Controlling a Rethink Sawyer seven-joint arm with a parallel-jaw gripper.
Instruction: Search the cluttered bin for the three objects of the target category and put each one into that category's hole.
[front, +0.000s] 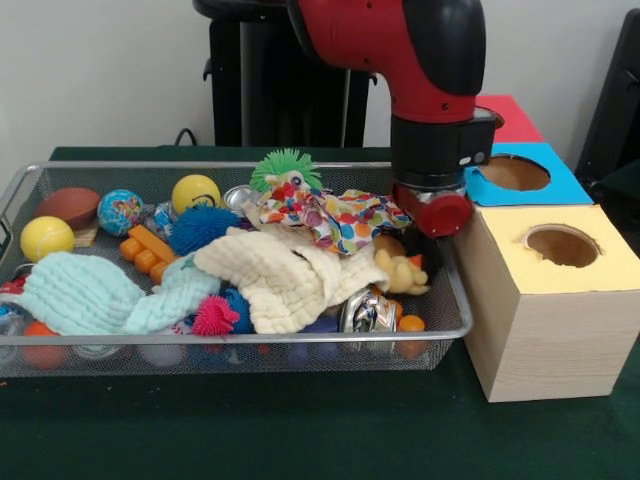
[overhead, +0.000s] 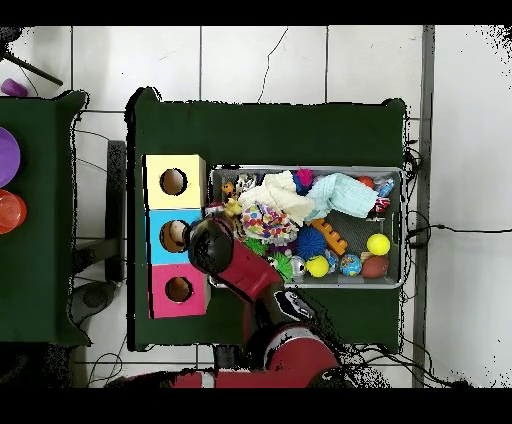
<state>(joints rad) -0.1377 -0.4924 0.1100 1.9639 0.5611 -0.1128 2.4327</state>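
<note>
Although the task names no category, the silver wire-mesh bin (front: 20, 190) fills the frame's left and centre, heaped with balls and cloths. Right of centre, the red-and-black hand (front: 432, 225) hangs over the bin's right end; its opening cannot be told. Farthest right, the yellow-topped wooden hole box (front: 560, 300) sits just beside.

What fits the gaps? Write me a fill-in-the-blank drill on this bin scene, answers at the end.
1. The box nearest the front camera has a ____ top.
2. Beside it, the middle box has a ____ top.
3. The toys and cloths lie in a wire ____ bin.
4. The cream cloth lies between the mint cloth and the ____ duck.

Answers: yellow; blue; mesh; yellow
</note>
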